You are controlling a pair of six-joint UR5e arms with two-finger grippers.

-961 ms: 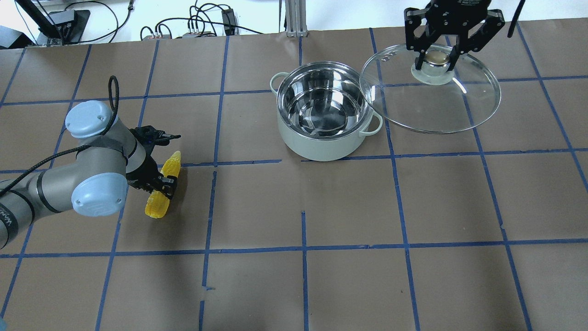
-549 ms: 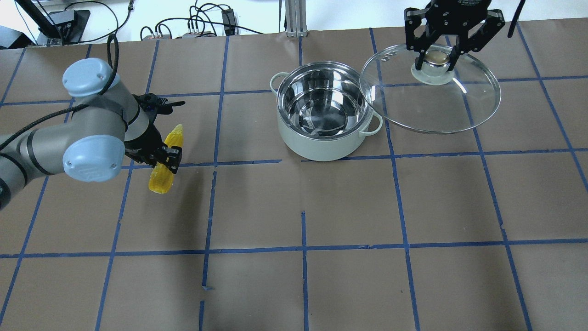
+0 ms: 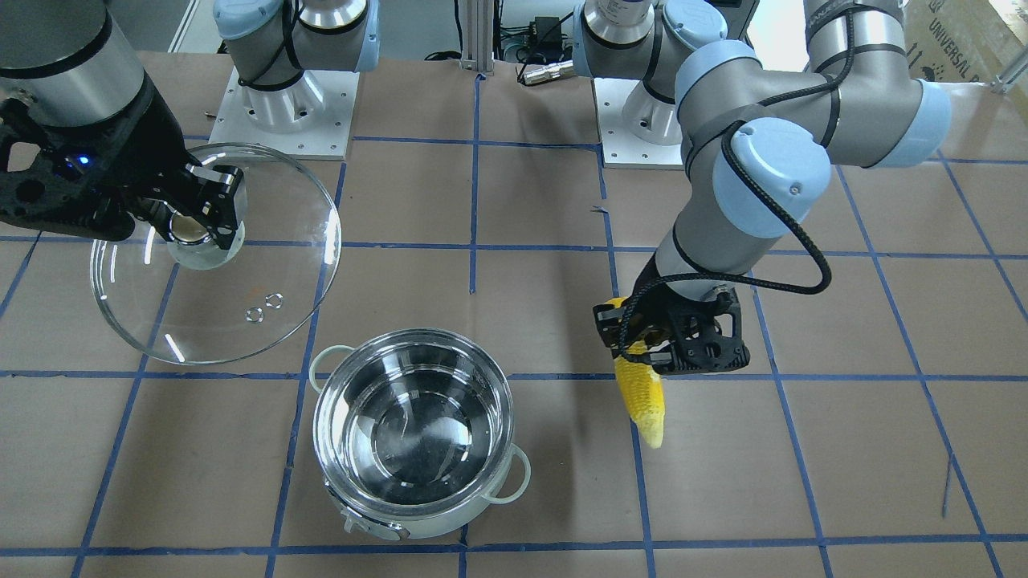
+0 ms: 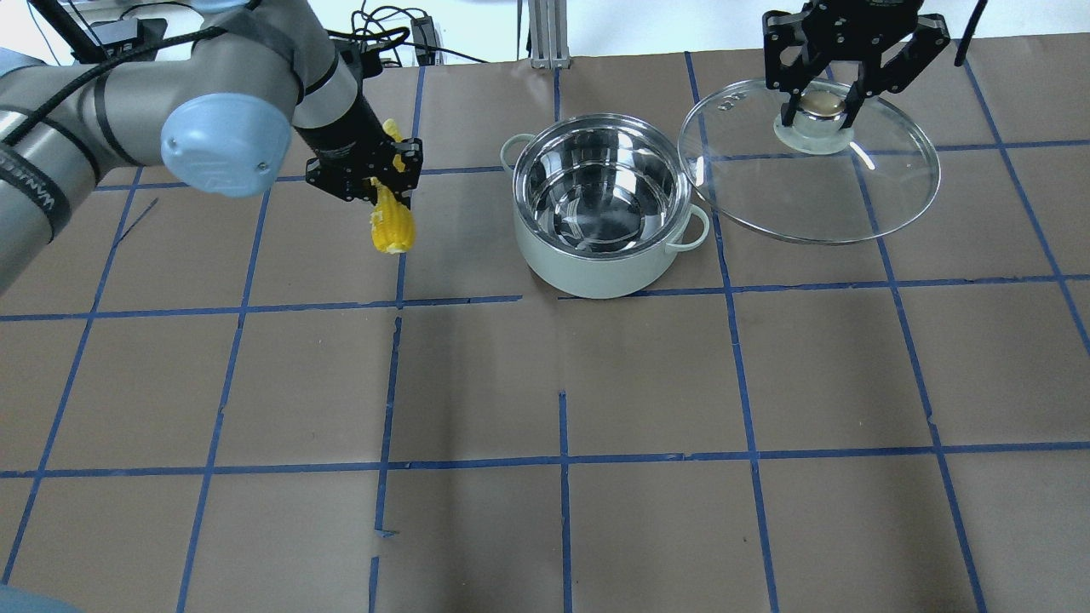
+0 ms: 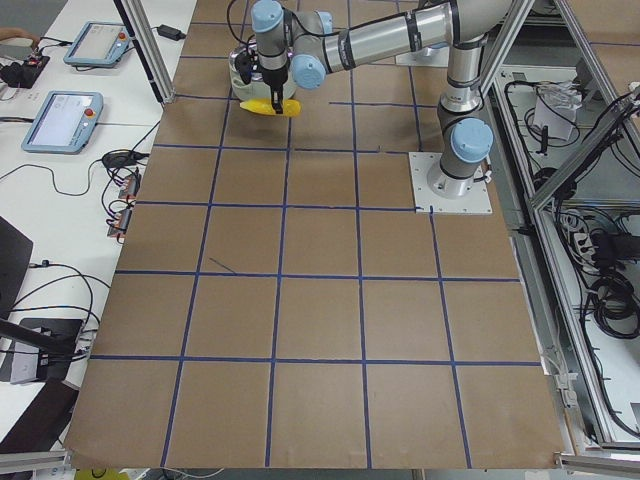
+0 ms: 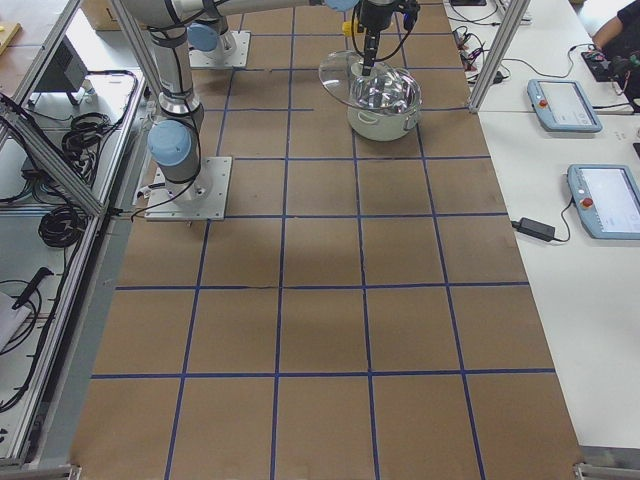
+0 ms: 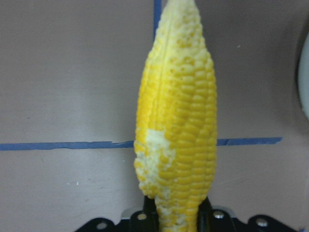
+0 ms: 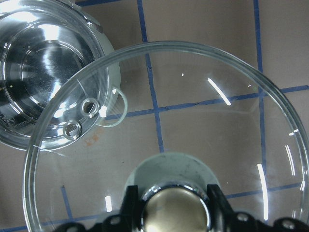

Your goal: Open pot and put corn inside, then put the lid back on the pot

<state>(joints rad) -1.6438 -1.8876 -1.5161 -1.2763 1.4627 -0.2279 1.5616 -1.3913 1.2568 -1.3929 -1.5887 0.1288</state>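
Note:
The pot (image 4: pixel 600 209) stands open and empty on the table; it also shows in the front view (image 3: pixel 414 429). My left gripper (image 4: pixel 372 174) is shut on the corn (image 4: pixel 392 220) and holds it in the air, to the left of the pot. The corn also shows in the front view (image 3: pixel 642 397) and fills the left wrist view (image 7: pixel 176 121). My right gripper (image 4: pixel 819 102) is shut on the knob of the glass lid (image 4: pixel 809 183) and holds it in the air to the right of the pot. The lid shows in the right wrist view (image 8: pixel 193 121).
The table is covered in brown paper with a blue tape grid (image 4: pixel 562 460). Cables and boxes (image 4: pixel 375 47) lie beyond the far edge. The arm bases (image 3: pixel 281 104) stand at the robot's side of the table.
My left arm has lifted the corn off the table and carried it up and to the right, toward the pot. The right gripper with the lid has barely moved.

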